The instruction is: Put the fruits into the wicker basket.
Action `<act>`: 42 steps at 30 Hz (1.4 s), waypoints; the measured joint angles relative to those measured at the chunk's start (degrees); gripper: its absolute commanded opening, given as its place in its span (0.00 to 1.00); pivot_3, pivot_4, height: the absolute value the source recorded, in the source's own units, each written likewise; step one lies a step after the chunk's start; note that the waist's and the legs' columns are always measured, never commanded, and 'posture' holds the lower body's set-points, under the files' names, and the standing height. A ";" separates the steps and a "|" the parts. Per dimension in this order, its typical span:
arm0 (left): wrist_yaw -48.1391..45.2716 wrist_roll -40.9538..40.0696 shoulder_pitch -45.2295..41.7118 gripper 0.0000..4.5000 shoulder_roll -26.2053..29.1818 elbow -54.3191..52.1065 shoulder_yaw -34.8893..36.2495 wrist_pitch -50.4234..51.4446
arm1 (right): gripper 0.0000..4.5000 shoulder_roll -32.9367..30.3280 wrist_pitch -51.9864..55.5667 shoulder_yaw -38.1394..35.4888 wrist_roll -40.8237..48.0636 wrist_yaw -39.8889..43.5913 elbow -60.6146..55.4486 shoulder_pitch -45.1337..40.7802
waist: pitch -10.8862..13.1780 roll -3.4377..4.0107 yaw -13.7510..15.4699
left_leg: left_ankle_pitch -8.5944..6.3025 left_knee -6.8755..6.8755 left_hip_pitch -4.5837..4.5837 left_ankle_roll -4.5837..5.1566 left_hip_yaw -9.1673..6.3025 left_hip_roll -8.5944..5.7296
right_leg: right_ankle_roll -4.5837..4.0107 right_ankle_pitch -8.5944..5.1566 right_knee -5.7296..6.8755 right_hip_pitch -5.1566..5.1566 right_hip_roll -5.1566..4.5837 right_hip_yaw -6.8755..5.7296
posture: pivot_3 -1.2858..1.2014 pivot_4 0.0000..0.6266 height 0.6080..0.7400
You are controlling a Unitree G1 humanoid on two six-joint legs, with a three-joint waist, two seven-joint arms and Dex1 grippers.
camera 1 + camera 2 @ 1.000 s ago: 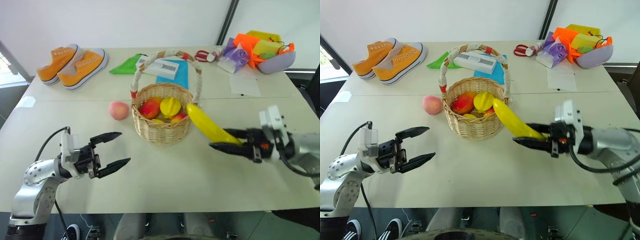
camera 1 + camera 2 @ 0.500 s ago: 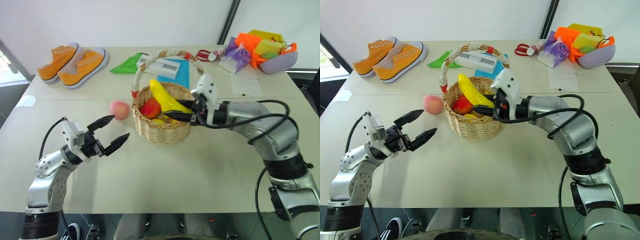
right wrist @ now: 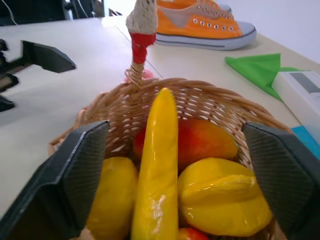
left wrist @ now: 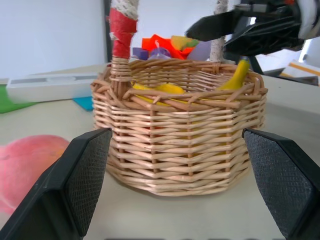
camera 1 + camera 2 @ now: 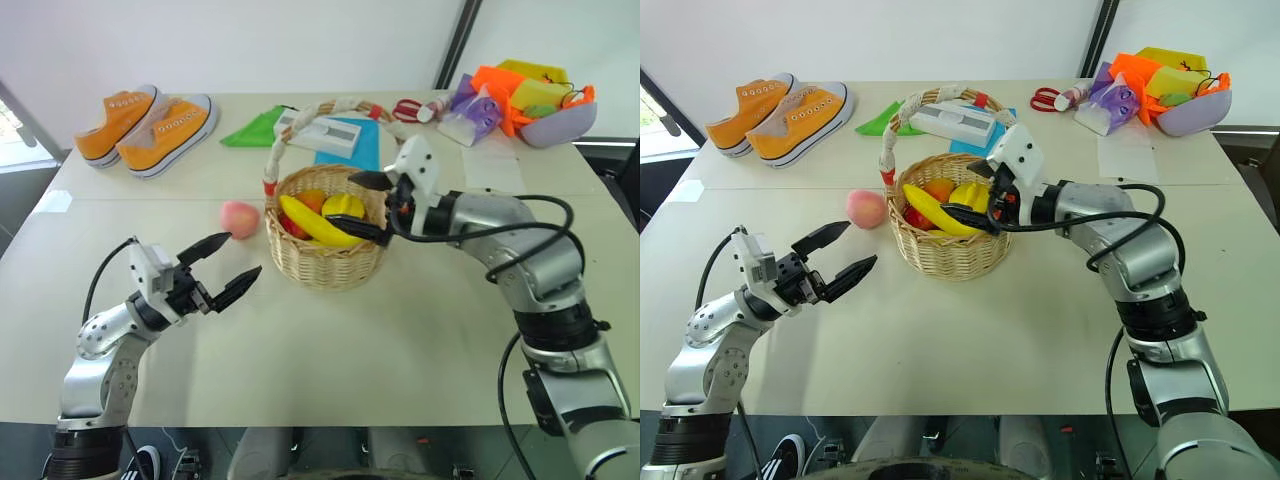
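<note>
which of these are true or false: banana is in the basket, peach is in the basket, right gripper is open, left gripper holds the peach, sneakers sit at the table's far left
1. The banana lies in the basket: true.
2. The peach is in the basket: false. It sits on the table, apart from the basket on its left.
3. The right gripper is open: true, its fingers stand apart over the basket, with the banana free below them.
4. The left gripper holds the peach: false. It is open and empty, short of the peach.
5. The sneakers sit at the table's far left: true.
</note>
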 measured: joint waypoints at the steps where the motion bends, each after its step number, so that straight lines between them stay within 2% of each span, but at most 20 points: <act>1: 0.55 0.03 -0.23 1.00 -0.01 0.12 0.06 0.00 | 0.99 -0.17 0.25 -1.06 0.93 0.43 -1.00 0.51 | 0.00 0.00 -0.01 | 0.00 0.00 0.00 0.00 0.00 0.00 | 0.00 0.00 0.00 0.01 0.00 0.00 | 0.52 0.24 1.00; 8: 9.01 2.04 -5.45 1.00 -0.38 4.38 3.21 0.00 | 0.99 -6.02 -1.90 -11.38 9.33 8.81 -10.03 9.50 | 0.00 -0.01 0.11 | -0.01 0.00 0.00 0.01 0.00 0.00 | 0.02 0.01 -0.03 0.04 0.00 -0.01 | 0.52 0.24 1.00; 11: 11.92 3.94 -8.44 1.00 -0.01 6.57 2.89 1.55 | 0.99 -13.92 -7.86 -10.80 4.96 16.01 -12.50 19.47 | -0.01 -0.07 0.15 | -0.02 0.05 0.01 0.02 0.03 -0.03 | 0.03 0.01 -0.04 0.09 -0.04 -0.03 | 0.52 0.24 1.00; 13: 13.66 5.45 -10.40 1.00 -0.16 8.06 2.02 2.32 | 0.99 -14.94 -11.18 -9.93 2.02 17.46 -12.51 21.43 | -0.01 -0.07 -0.21 | -0.01 0.07 0.07 0.01 0.08 -0.02 | 0.03 0.01 0.02 0.08 -0.01 0.03 | 0.52 0.24 1.00; 16: 18.15 8.19 -15.92 1.00 -2.04 11.73 0.00 4.54 | 0.99 -15.02 -16.00 -8.13 -1.82 17.83 -12.81 21.70 | 0.00 -0.10 -0.14 | 0.01 0.09 0.13 -0.02 0.08 0.03 | 0.04 0.02 0.06 0.12 0.04 0.03 | 0.52 0.24 1.00; 22: 22.14 11.65 -21.39 1.00 -5.26 17.55 -2.36 4.88 | 0.99 -15.35 -17.71 -7.23 -4.16 17.64 -12.90 21.70 | 0.03 -0.16 0.20 | 0.00 0.08 0.09 -0.02 0.08 0.01 | 0.13 0.08 0.03 0.11 0.02 0.01 | 0.52 0.24 1.00; 30: 22.89 14.75 -22.47 1.00 -6.25 22.94 -4.60 5.81 | 0.99 -15.10 -16.87 -7.91 -4.11 15.45 -12.87 22.32 | 0.03 -0.16 0.06 | 0.00 0.07 0.09 -0.02 0.08 0.00 | 0.14 0.08 0.04 0.09 0.01 0.02 | 0.52 0.24 1.00; 42: 26.24 19.24 -25.09 1.00 -6.19 24.72 -6.51 10.23 | 0.99 -15.11 -16.32 -7.96 -4.14 14.61 -12.88 23.33 | 0.03 -0.17 0.08 | 0.00 0.07 0.09 -0.03 0.08 0.00 | 0.14 0.08 0.04 0.10 0.01 0.02 | 0.52 0.24 1.00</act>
